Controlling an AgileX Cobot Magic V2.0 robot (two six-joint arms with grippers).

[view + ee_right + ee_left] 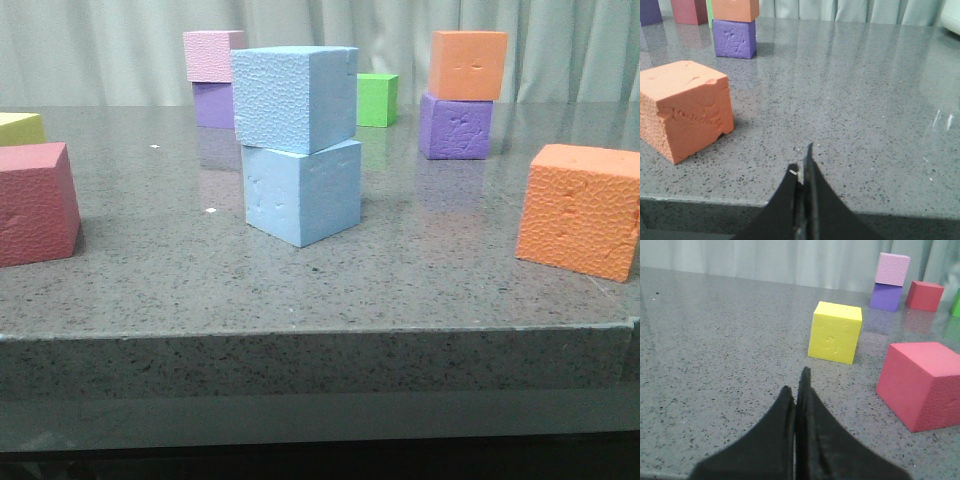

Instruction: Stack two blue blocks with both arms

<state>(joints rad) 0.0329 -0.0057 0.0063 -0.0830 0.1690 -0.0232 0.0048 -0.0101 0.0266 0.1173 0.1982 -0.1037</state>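
The left gripper (796, 385) is seen closed, its two black fingers pressed together with nothing between them, held low over the grey table (715, 365). Ahead of it a yellow cube (835, 332) is found, and just beside that a red cube (922, 385); further back a pink cube (893, 269) is stacked on a purple cube (885, 296), with another red cube (924, 295) near them.

The right gripper (804, 162) is likewise closed and empty, its fingers touching, held over the near edge of the table. An orange cube (685, 107) is seen beside it, and further off a second purple cube (734, 38) carries a second orange cube (735, 10).

In the front view neither gripper is seen. The two blue blocks are stacked near the middle of the table: the pebbled blue block (294, 97) rests on the smoother blue block (302, 193), slightly turned and overhanging it on one side. Both stand well apart from the other cubes. A green cube (377, 99) is set behind the stack.
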